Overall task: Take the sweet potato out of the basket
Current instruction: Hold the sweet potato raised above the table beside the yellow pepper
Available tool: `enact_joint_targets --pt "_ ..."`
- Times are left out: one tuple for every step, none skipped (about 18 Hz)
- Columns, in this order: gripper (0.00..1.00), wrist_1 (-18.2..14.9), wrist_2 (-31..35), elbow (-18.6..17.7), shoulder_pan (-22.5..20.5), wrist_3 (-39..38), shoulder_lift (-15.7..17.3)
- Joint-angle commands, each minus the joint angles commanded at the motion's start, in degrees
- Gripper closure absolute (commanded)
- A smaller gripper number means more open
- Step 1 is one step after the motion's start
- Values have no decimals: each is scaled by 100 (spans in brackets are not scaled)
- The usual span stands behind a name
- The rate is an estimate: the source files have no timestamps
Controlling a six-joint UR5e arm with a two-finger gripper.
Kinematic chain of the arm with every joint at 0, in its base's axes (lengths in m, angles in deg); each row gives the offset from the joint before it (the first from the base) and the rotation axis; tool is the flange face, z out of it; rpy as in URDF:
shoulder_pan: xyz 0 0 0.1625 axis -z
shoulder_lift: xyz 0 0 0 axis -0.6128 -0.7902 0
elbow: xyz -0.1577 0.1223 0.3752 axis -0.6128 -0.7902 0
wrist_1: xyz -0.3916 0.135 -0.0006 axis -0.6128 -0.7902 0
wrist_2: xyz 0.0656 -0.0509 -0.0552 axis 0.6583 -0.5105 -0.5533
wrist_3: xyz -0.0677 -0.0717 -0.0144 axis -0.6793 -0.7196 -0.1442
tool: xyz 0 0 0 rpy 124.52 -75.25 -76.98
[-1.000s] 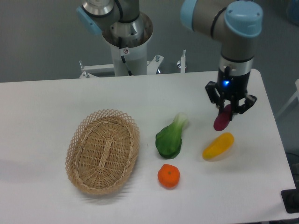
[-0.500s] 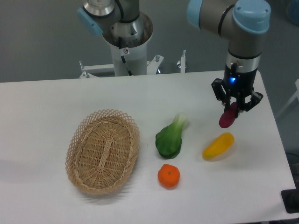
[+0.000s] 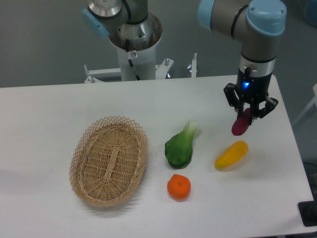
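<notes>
Orange (image 3: 179, 187): nearest the camera, at about 6 o'clock on the table (image 3: 49, 104), loose and apart from the rest.
Basket (image 3: 109, 161): at 8 o'clock, oval wicker, nothing lying in it; the task's thing is no longer here.
Bok choy (image 3: 180, 146): near the table's centre, leaf end toward the orange, white stalk pointing to 1 o'clock.
Yellow fruit (image 3: 231, 154): at 4 o'clock, lying on the table just below and in front of the held load.
Sweet potato (image 3: 240, 125): at 3 o'clock, out of the basket and well apart from it, hanging tilted, upper end between the fingers, lower end free and appearing clear of the table.
Gripper (image 3: 249, 110): pointing down at a slight tilt, jaws closed narrowly around the sweet potato's upper end; grip looks to sit near the tip, not mid-body.
Step in hand: by my reading the pick is made and the lift is being held or finished.
Doing it well: keep the squeeze steady, since a smooth tapered end can slip out; move gently so the hanging body does not swing.
Watch: the lower tip sits near the yellow fruit, so any travel toward 5 o'clock should go up first.
Arm base (image 3: 133, 47): farthest, at 12 o'clock behind the table edge.
</notes>
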Motion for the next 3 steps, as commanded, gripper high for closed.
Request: enact_joint_targets --pt "67 0 0 9 0 0 0" --pt "67 0 0 17 -9 0 0" --pt "67 0 0 26 0 0 0"
